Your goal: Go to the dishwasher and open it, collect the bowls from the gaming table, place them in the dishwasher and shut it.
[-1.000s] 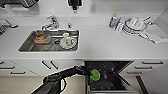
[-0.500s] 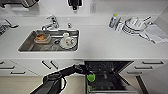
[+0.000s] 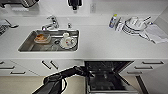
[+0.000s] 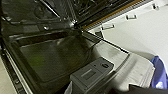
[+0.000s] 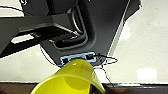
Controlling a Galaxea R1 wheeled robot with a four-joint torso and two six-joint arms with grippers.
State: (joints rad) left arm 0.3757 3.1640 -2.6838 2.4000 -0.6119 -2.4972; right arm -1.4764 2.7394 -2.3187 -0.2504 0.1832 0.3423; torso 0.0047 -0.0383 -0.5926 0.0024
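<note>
The built-in dishwasher with dark interior and racks [image 3: 107, 75] stands open below the white tabletop [image 3: 100, 45], its door lowered. The left arm's gripper [image 3: 88, 72] sits at the opening's left edge, just in front of the racks; whether it is open or closed cannot be told. In the left wrist view the dishwasher's grey inner door panel [image 4: 50, 60] lies just below that gripper. In the right wrist view a yellow-green plastic bowl [image 5: 70, 80] sits close against the right arm's gripper, whose grip cannot be told.
</note>
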